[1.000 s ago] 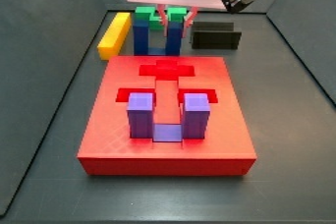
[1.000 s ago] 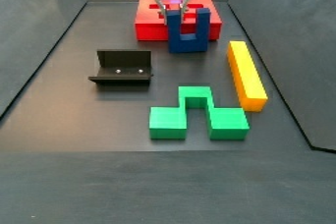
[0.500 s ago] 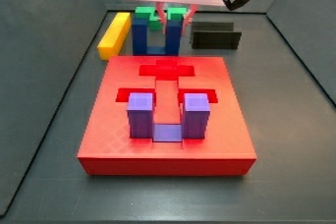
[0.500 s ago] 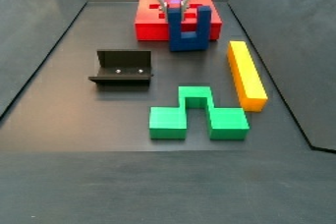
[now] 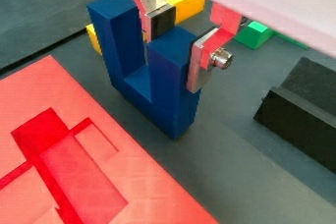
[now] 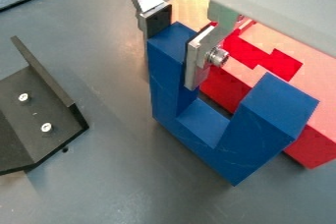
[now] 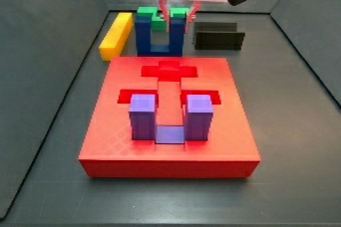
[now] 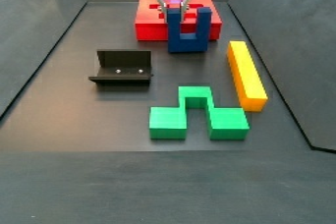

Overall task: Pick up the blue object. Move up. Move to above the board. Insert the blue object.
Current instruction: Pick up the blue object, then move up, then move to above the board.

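Silver-fingered gripper [image 5: 180, 33] pinches one prong of the dark blue U-shaped block [image 5: 147, 69]. It stands on the floor at the large flat red board's [image 7: 167, 121] 12 o'clock edge.

Gripper [image 6: 176, 33] astride blue object [image 6: 223, 120] beside board [image 6: 282, 90]

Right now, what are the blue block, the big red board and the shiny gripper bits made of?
The blue object looks like matte plastic: solid color, dull faces, faint fine texture. The board looks like the same matte plastic, perhaps printed; I can't be sure. The gripper straddles one blue prong beside the board; its fingers look like brushed metal, silver with a screw, carrying dark, possibly rubbery pads.
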